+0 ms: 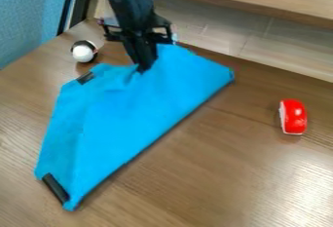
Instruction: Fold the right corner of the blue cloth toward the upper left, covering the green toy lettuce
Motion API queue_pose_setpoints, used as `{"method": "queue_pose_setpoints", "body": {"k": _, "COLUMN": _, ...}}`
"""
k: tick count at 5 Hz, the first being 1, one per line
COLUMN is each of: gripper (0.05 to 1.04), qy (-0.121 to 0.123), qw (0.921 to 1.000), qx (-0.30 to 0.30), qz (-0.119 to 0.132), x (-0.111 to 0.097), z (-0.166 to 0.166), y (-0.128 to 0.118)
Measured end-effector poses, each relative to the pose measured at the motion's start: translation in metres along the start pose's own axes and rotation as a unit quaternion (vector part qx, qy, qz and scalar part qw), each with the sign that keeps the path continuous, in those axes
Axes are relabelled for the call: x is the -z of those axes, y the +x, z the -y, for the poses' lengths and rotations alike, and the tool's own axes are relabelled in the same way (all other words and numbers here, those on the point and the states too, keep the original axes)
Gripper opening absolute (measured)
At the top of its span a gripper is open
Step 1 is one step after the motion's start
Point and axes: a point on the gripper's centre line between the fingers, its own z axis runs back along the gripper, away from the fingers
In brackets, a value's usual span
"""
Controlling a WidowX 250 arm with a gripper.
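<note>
Gripper (143, 68) with blue cloth (123, 116) tightly between its fingertips, near a small ball (83, 53)

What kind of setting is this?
Probably a robot test bench: a black robot gripper on a bright blue cloth, a wood-grain tabletop and a small glossy red-and-white object.

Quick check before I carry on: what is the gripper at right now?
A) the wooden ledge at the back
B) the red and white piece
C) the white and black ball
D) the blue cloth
D: the gripper is down at the upper part of the blue cloth, where the fabric creases around its tip.
</note>
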Motion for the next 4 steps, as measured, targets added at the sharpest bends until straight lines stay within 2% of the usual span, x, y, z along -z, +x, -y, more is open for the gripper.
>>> {"method": "queue_pose_setpoints", "body": {"k": 2, "gripper": 0.068, "qy": 0.009, "qw": 0.9994, "qx": -0.028, "qz": -0.02, "x": 0.011, "z": -0.038, "y": 0.0}}
{"method": "queue_pose_setpoints", "body": {"k": 4, "gripper": 0.068, "qy": 0.039, "qw": 0.9975, "qx": -0.017, "qz": -0.057, "x": 0.036, "z": -0.069, "y": -0.009}}
